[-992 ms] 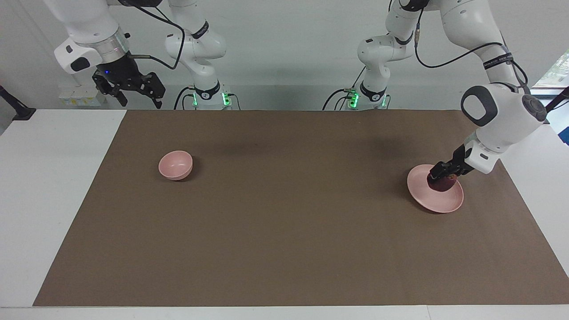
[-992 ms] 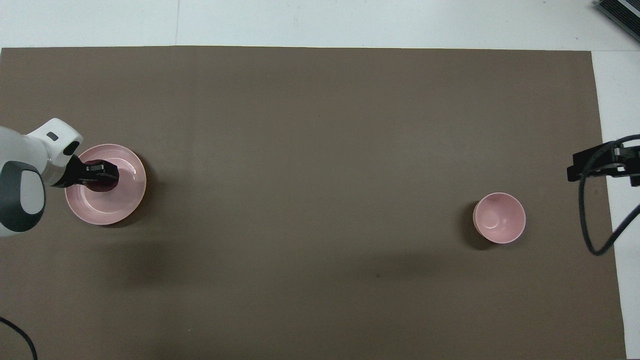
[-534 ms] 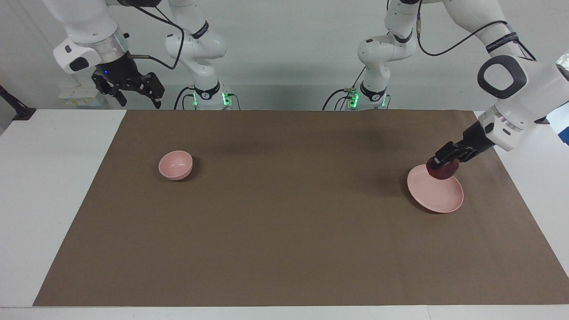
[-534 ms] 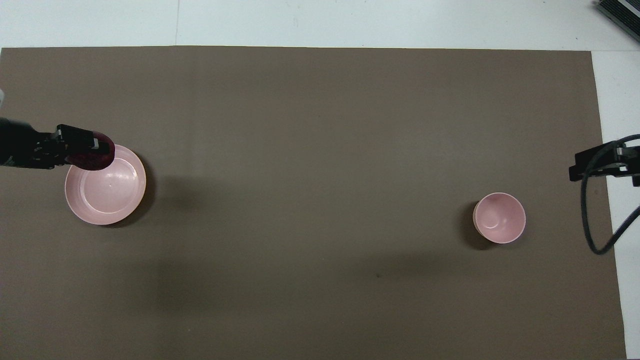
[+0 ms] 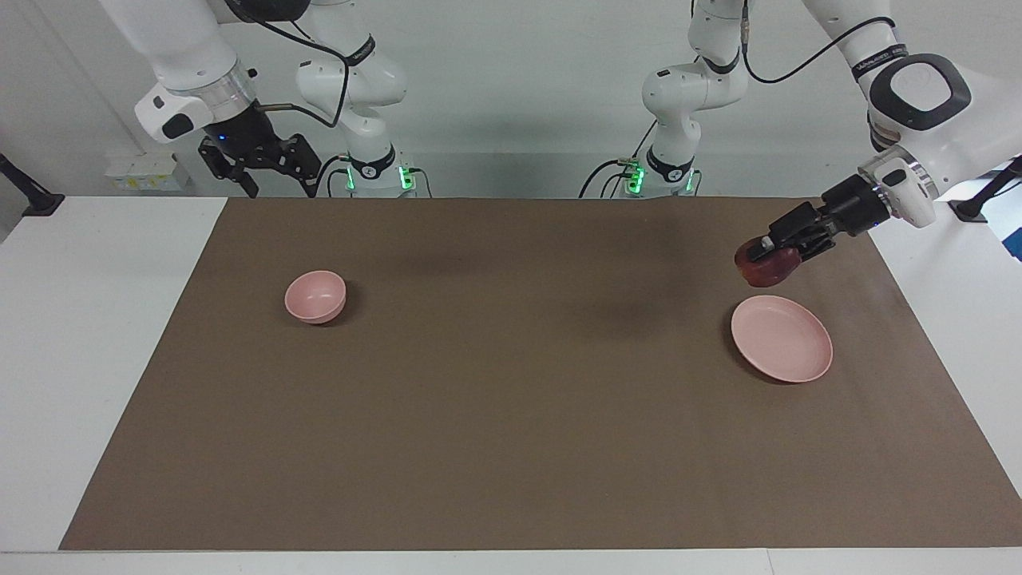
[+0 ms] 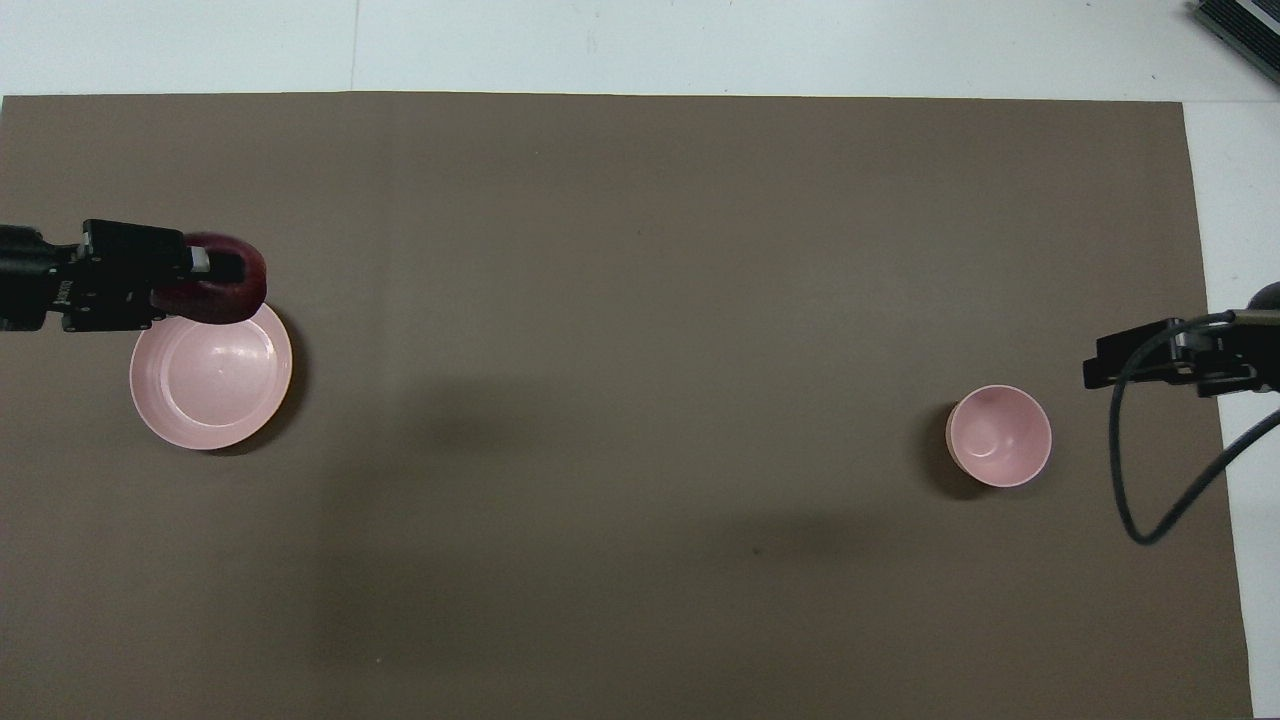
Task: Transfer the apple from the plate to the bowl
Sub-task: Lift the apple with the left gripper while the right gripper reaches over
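Apple [image 5: 765, 267] up in the air, clamped between the fingers of the left gripper [image 5: 770, 254], clear of the plate [image 5: 782, 349] and hanging over the brown mat [image 5: 511, 447] just beside the plate's rim, on the side away from the robots. Plate bare now, sitting at the left arm's end of the table. Bowl [image 5: 316, 296] way off at the right arm's end, well apart from the plate, upright, mouth open to the ceiling, nothing in it. So the whole game from here: a long carry across the width of the table, from the left arm's end toward the right arm's. Left arm stretched high and slanting, fingers pointing toward the table's middle, apple at the very tip. Right gripper [image 5: 267, 164] waiting high above the table's edge by its own base, jaws apart, nothing between them, much closer to the bowl than the laden one. Judgement call: either a full reach across by the left arm, or a handover midway. Round fruit in a two-finger pinch, some risk of a slip on a long swing.
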Controlling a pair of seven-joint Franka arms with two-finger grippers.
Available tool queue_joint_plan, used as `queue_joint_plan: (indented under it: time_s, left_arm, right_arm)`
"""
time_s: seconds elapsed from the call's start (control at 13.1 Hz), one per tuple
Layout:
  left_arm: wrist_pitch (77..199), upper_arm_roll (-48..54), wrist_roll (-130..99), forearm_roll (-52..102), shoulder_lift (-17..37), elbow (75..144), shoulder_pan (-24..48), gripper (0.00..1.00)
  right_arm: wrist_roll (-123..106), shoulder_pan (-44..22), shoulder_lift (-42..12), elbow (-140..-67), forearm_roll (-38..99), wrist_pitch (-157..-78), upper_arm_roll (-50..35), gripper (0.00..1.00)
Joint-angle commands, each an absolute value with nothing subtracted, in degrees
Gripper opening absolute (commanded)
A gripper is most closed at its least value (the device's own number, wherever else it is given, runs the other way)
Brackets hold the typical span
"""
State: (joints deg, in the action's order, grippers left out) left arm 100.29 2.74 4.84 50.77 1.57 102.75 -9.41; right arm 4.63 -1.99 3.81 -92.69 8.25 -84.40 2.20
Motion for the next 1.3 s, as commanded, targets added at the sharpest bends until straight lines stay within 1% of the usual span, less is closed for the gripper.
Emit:
queue_joint_plan:
  time_s: [0.0, 0.15, 0.31, 0.53, 0.61, 0.76, 0.92, 1.07, 1.22]
  left_arm:
    - [98.62, 3.42, 5.10, 58.68, -0.52, 104.58, -9.40, 0.00]
    - [98.61, 4.39, 5.10, 66.06, -1.40, 105.73, -9.32, 0.00]
    - [99.31, 5.45, 5.27, 70.47, -2.19, 107.04, -8.62, 0.00]
    - [100.55, 5.54, 5.54, 75.14, -4.30, 109.76, -4.32, 0.00]
    - [100.63, 5.62, 5.71, 76.36, -5.26, 110.73, -3.52, 0.00]
    - [103.17, 5.62, 5.71, 77.43, -5.27, 111.01, -0.02, 0.00]
    - [109.83, 5.54, 5.71, 77.43, -5.54, 111.62, 5.16, 0.00]
    - [111.44, 5.54, 5.71, 77.43, -5.71, 111.88, 7.20, 0.00]
    - [112.23, 5.54, 5.71, 77.34, -6.67, 113.28, 8.87, 0.00]
  right_arm:
    - [8.23, -2.63, 4.31, -95.10, 15.70, -85.61, 2.02, 1.00]
    - [16.75, -5.52, 3.87, -95.01, 18.62, -85.78, 2.02, 1.00]
    - [25.71, -5.97, 2.82, -95.01, 25.28, -85.95, 2.02, 1.00]
    - [35.11, -7.64, 1.06, -94.75, 31.98, -86.39, 2.02, 1.00]
    - [40.81, -8.78, -0.42, -94.14, 34.86, -86.83, 2.02, 1.00]
    - [46.64, -10.18, -0.97, -94.04, 38.66, -89.55, 2.02, 1.00]
    - [55.41, -12.82, -1.49, -94.22, 39.99, -94.20, 2.02, 1.00]
    - [62.37, -14.41, -2.20, -94.13, 43.41, -96.75, 1.93, 1.00]
    - [72.72, -16.60, -2.20, -94.13, 44.03, -100.18, 1.93, 1.00]
